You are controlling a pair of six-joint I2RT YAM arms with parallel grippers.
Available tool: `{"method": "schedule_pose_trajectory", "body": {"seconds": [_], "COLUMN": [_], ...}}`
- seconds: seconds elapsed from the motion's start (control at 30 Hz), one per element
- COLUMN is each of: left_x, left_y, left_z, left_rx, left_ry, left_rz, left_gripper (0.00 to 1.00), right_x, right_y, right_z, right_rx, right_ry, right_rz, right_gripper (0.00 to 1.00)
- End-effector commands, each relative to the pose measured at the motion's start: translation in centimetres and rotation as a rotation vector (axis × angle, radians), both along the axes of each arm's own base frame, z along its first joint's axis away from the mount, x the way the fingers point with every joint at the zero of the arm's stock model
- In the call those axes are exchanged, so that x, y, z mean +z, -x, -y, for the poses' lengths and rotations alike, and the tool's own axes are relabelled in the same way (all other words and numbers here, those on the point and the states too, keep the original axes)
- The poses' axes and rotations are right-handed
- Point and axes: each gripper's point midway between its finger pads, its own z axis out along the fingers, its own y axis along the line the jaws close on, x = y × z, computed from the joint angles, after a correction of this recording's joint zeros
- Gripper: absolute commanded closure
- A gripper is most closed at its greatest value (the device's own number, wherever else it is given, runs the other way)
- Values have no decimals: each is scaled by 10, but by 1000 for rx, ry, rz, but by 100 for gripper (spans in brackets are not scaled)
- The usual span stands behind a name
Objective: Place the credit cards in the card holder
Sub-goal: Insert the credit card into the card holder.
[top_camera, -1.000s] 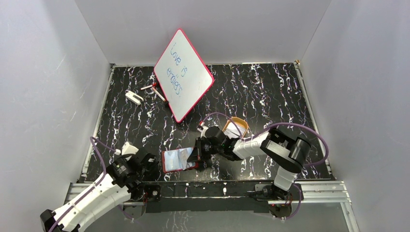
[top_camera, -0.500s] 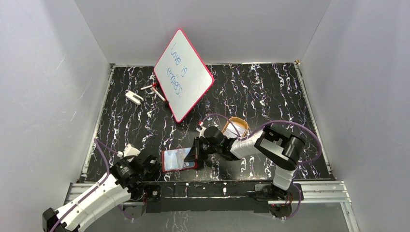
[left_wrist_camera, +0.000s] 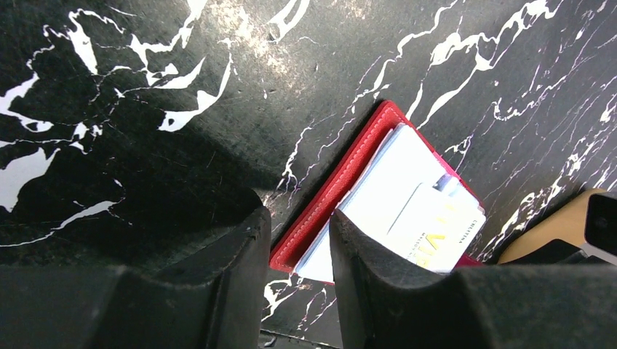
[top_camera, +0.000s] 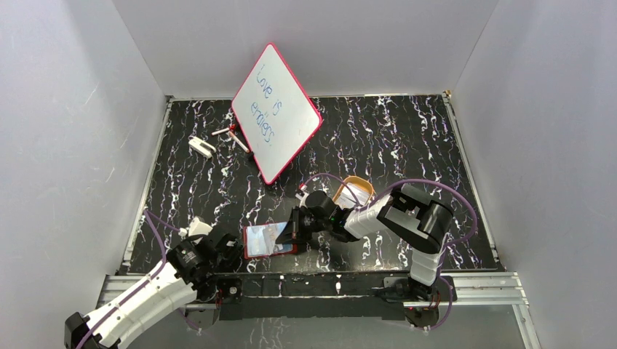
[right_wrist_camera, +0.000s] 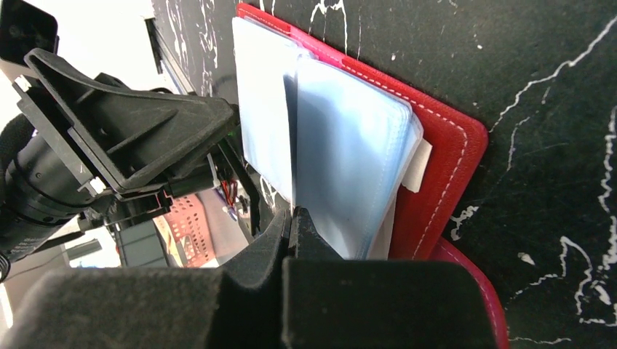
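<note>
The card holder (top_camera: 268, 241) lies open near the table's front edge, red with bluish clear sleeves (right_wrist_camera: 349, 160). A pale credit card (left_wrist_camera: 436, 225) with yellow print rests on the sleeves at the holder's far end. In the right wrist view a whitish card corner (right_wrist_camera: 417, 161) pokes out under the sleeves. My left gripper (top_camera: 231, 248) is open and straddles the holder's near corner (left_wrist_camera: 305, 243), one finger over the sleeves and one over the table. My right gripper (right_wrist_camera: 291, 215) is shut, its tips against the sleeves' edge at the holder's right side; whether a sleeve is pinched is unclear.
An orange-tan oval tray (top_camera: 358, 190) sits just behind the right arm. A red-framed whiteboard (top_camera: 276, 113) leans at the back, with markers (top_camera: 231, 135) and a small white object (top_camera: 201, 146) to its left. The left arm's wrist (right_wrist_camera: 109, 145) faces the right gripper closely.
The left gripper has come down slightly at the holder's left corner. The right gripper has shifted slightly left against the sleeves. The holder has stayed in place.
</note>
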Motion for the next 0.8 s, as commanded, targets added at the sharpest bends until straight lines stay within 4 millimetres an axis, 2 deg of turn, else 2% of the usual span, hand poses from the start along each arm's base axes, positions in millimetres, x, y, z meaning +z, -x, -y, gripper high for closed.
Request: {"method": "schedule_pose_trajectory", "body": {"seconds": [0.0, 0.33, 0.77], "left_x": [-12, -15, -18], "left_y": [9, 9, 10], "left_z": [-6, -1, 2], "left_rx": [-1, -22, -32], "left_ry": [-25, -9, 4], "left_rz": [-37, -44, -49], "left_gripper": [66, 68, 69], "right_x": [18, 19, 8], "right_y": [-11, -18, -8], "right_z": [-11, -15, -21], "right_rx": [-47, -79, -22], "right_ry": [-66, -77, -77], "right_rz": [25, 29, -20], "right_gripper": [100, 100, 100]}}
